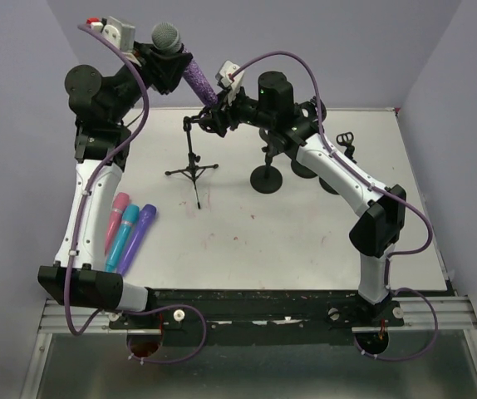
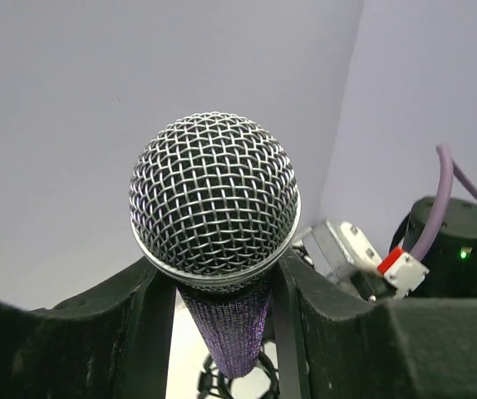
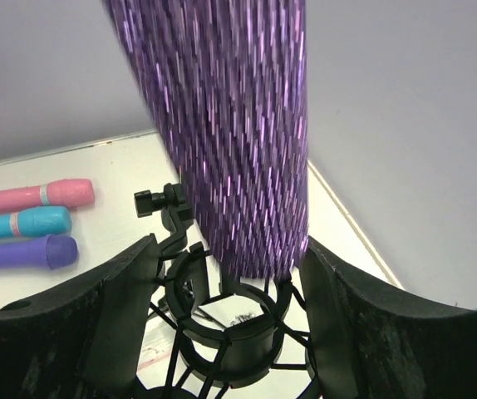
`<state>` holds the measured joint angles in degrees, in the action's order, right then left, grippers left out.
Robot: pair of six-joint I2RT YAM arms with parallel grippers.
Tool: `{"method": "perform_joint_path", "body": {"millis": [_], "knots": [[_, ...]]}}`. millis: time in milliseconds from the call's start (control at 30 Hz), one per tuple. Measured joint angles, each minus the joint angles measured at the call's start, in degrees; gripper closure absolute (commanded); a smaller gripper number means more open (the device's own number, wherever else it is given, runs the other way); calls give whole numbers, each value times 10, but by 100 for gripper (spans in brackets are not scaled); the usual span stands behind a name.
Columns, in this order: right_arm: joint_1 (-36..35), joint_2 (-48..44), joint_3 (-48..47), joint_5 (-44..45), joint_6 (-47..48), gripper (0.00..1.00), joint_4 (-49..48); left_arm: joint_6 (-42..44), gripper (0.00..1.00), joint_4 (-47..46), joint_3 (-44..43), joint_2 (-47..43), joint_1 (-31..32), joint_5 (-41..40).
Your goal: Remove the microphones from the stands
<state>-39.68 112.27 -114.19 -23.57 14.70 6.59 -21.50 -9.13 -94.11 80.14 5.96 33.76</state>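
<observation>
The microphone has a silver mesh head (image 2: 213, 195) and a purple glitter body (image 1: 197, 79). It points up and to the left above the small black tripod stand (image 1: 193, 170). My left gripper (image 2: 222, 266) is shut on the body just under the head. The body's lower end (image 3: 238, 208) hangs right at the mouth of the stand's black ring holder (image 3: 247, 332), seemingly just above it. My right gripper (image 3: 230, 249) is open, with one finger on each side of the holder and the microphone's tip. A gap shows at its left finger (image 3: 122, 307).
Pink (image 1: 115, 218), cyan (image 1: 124, 235) and purple (image 1: 140, 226) microphones lie side by side at the table's left. A second stand with a round black base (image 1: 265, 179) is under the right arm. More black stand parts (image 1: 345, 141) sit at the back right.
</observation>
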Motion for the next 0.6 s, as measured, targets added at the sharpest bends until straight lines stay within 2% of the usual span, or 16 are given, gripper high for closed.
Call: {"method": "perform_joint_path", "body": {"millis": [67, 267, 433, 600], "knots": [[0, 0, 0, 0, 0, 25, 0, 0, 100, -3, -26, -2, -15, 2], [0, 0, -10, -9, -14, 8, 4, 37, 100, 29, -90, -21, -66, 4], [0, -3, -72, -55, -51, 4, 6, 154, 100, 142, -98, -67, -95, 3], [0, -54, -75, -95, -78, 4, -2, 331, 100, 326, -92, -109, -116, -75]]}}
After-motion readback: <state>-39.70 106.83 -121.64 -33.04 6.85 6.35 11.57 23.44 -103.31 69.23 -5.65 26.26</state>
